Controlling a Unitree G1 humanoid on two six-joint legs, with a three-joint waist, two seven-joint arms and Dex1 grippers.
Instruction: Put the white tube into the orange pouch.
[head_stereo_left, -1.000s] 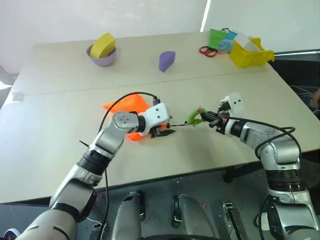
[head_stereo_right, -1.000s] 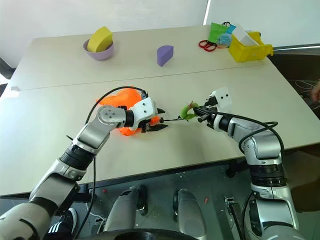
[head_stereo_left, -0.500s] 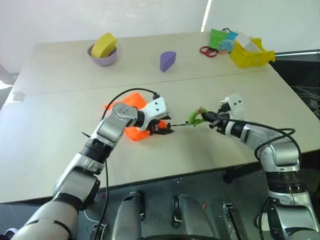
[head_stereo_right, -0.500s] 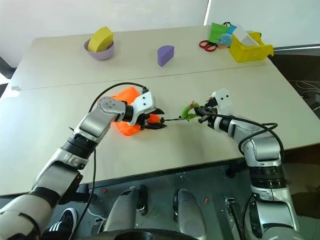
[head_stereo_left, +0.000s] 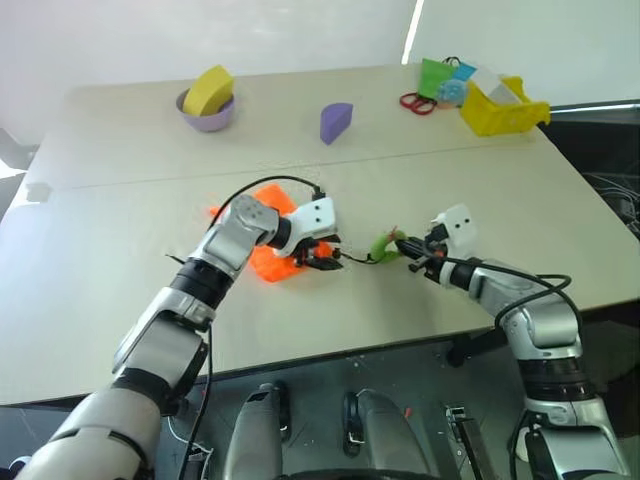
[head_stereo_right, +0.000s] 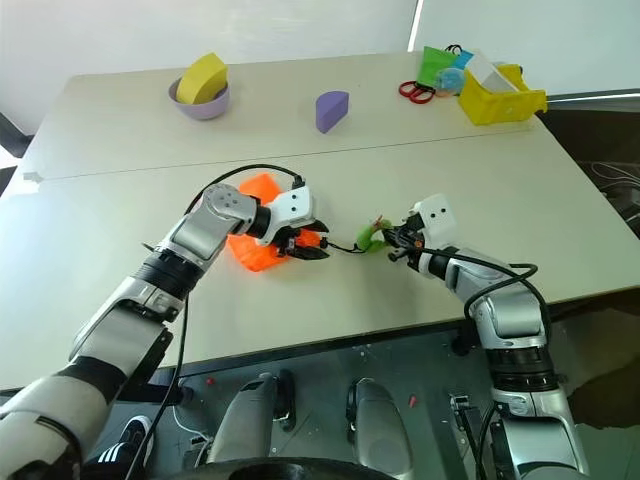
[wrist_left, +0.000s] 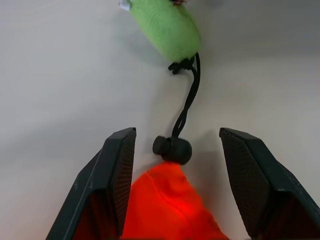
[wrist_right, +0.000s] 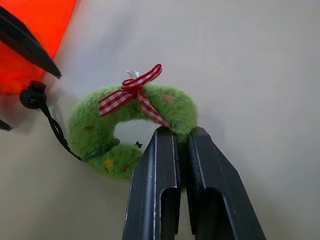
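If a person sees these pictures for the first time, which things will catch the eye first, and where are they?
The bright orange pouch near the middle of the table stands out first, with the left gripper open around its gathered neck. A dark cord runs from it to a fuzzy green ring with a red checked bow, pinched by the right gripper. At the far edge sit a purple bowl and a yellow bin.

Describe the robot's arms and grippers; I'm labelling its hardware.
Both arms are jointed silver-grey metal with black bands and a loose black cable. Each wrist carries a white blocky housing. The left gripper and the right gripper each have two flat black fingers.
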